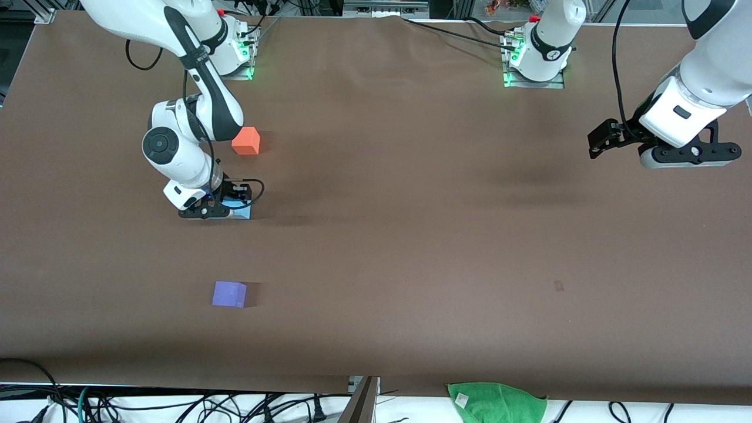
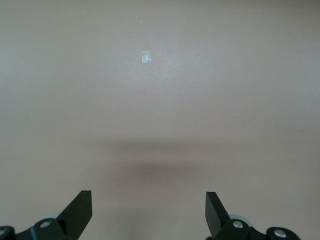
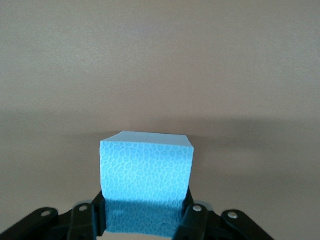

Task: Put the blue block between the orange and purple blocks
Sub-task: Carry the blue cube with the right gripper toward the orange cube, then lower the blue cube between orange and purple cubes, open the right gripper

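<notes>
The light sky-blue block (image 1: 243, 208) is held a little above the table between the orange block (image 1: 246, 141) and the violet-purple block (image 1: 229, 294), roughly in line with them. My right gripper (image 1: 234, 207) is shut on it. In the right wrist view the blue block (image 3: 145, 172) fills the space between the two black fingers (image 3: 84, 220), which press on its sides. My left gripper (image 1: 596, 144) waits, open and empty, in the air over the left arm's end of the table. Its wrist view shows the open gripper (image 2: 149, 202) over bare brown table.
A green cloth (image 1: 497, 402) lies at the table edge nearest the front camera. A small patch of tape (image 1: 559, 286) lies on the brown table toward the left arm's end, and also shows in the left wrist view (image 2: 145, 57). Cables hang below the near edge.
</notes>
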`<act>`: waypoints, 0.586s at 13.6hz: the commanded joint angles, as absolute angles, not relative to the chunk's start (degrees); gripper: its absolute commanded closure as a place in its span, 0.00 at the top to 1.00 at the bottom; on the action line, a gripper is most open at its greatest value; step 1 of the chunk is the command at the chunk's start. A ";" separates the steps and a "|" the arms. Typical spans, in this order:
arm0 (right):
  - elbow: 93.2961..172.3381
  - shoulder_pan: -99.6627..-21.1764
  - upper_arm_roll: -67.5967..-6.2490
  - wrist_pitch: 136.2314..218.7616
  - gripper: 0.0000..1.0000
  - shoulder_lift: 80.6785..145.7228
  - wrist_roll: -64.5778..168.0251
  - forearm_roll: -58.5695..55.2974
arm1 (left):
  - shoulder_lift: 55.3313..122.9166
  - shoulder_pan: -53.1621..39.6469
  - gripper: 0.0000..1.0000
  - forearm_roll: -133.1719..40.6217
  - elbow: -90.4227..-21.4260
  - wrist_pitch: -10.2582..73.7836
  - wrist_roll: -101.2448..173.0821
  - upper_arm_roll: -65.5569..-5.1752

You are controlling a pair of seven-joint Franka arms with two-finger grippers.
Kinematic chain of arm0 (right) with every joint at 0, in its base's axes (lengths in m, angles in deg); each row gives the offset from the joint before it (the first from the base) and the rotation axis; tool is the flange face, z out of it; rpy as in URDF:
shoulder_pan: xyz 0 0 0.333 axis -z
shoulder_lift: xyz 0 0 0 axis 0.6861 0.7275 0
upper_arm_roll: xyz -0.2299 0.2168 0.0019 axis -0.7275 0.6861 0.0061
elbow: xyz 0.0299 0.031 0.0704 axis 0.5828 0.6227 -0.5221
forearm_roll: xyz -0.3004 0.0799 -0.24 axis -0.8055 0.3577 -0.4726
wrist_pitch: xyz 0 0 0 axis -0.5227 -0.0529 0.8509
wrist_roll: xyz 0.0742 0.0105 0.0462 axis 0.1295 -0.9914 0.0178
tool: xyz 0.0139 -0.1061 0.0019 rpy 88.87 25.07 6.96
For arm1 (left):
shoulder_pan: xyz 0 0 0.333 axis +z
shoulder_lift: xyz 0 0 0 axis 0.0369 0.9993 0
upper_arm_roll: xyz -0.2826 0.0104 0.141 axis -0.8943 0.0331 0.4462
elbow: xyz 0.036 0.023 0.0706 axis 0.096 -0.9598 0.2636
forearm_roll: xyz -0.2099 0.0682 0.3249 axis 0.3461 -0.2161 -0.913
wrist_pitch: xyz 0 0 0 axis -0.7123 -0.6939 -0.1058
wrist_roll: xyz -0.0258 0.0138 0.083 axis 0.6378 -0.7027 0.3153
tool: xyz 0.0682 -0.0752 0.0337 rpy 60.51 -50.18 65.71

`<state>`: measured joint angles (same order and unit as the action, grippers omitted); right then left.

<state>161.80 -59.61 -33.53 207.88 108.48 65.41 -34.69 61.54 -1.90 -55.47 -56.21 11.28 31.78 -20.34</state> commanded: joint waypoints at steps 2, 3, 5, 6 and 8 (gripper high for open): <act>163.08 -59.23 -32.88 211.55 0.14 109.95 63.08 -33.38 | 61.04 -1.05 1.00 -56.32 -56.32 10.75 32.70 -21.08; 163.00 -59.23 -32.79 211.81 0.17 110.30 63.08 -33.38 | 60.95 -1.13 1.00 -56.32 -56.32 10.66 32.70 -21.17; 162.82 -59.32 -32.79 211.82 0.43 110.30 63.00 -33.38 | 60.95 -1.05 1.00 -56.32 -56.32 10.58 32.70 -21.17; 162.47 -59.32 -32.79 211.64 0.87 110.22 63.08 -33.38 | 60.95 -1.05 1.00 -56.32 -56.32 10.58 32.70 -21.17; 161.68 -59.32 -32.79 210.86 1.00 109.25 62.82 -33.38 | 60.95 -1.05 1.00 -56.32 -56.32 10.58 32.70 -21.08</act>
